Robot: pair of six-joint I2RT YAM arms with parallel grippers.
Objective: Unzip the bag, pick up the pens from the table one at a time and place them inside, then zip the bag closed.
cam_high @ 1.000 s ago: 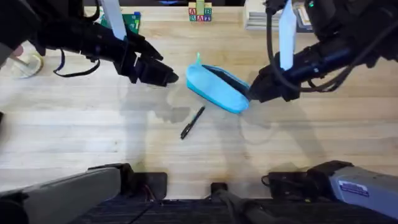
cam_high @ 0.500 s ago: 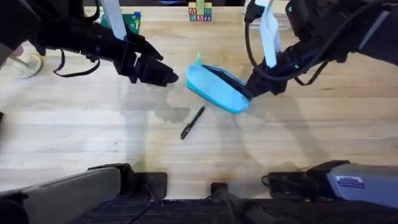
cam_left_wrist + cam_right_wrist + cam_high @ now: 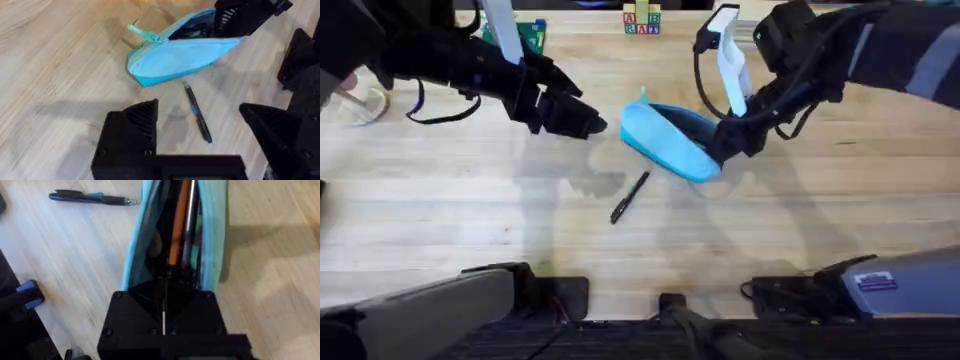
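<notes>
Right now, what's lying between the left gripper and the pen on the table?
Nothing: in the overhead view, bare table separates the left gripper from the pen. The left wrist view shows that same wood stretch bare.

The bag (image 3: 665, 140) at the frame's centre is showing soft, matt light-blue cloth. The table (image 3: 470, 210) is looking like pale, smooth wood with fine grain. The pen (image 3: 198, 113) is glinting like glossy black plastic, and the left gripper (image 3: 200, 135) is appearing as matt black ribbed plastic.

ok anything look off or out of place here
Nothing is damaged or spilled. One slim black pen lies loose on the pale wooden table beside the open light-blue fabric pouch, whose mouth the right tool reaches into.
</notes>
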